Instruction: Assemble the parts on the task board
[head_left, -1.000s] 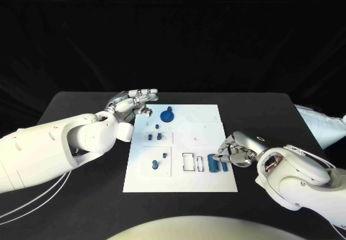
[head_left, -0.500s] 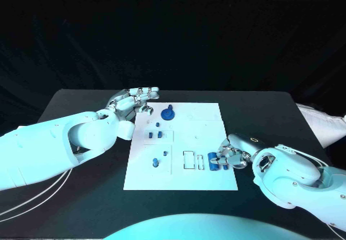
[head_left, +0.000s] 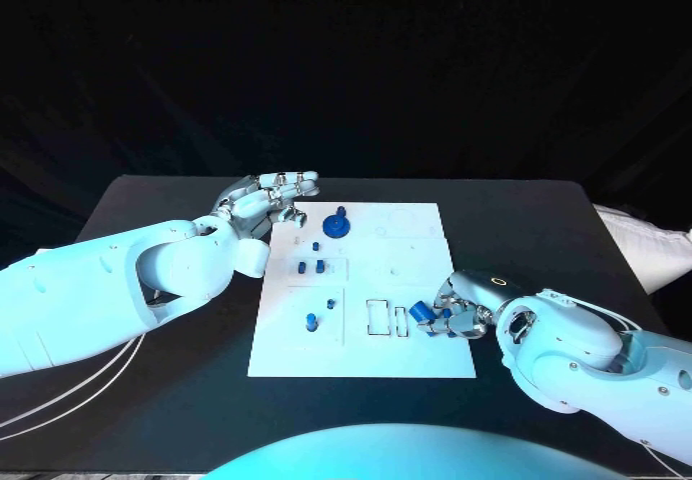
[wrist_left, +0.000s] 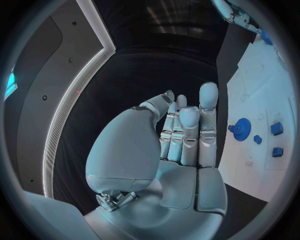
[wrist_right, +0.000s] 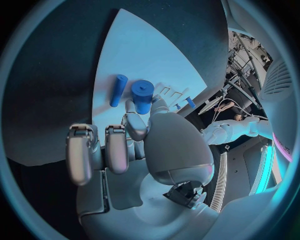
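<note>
Task board: the white plate (head_left: 368, 340) lies lengthwise at the table's centre, both arms flanking it.
Right hand: the right hand (head_left: 459, 309) sits at the board's 4 o'clock edge; in the right wrist view its thumb and a finger pinch a short blue cylinder (wrist_right: 142, 95), the other fingers curled back, probably to keep them clear of the board.
Cylinder's place: held just above the white surface near the outlined slots (head_left: 385, 320), tilted, just being picked up from its spot.
Blue rod: one slim rod (wrist_right: 118, 90) lies flat on the board just beside the held cylinder, untouched.
Left hand: the left hand (head_left: 271, 200) hovers off the board's 11 o'clock corner, fingers straight and together, holding nothing, apparently parked out of the way.
Gear: one blue gear (head_left: 335, 227) near 12 o'clock.
Small blue pieces: about five more across the board's left half; exact count unclear.
</note>
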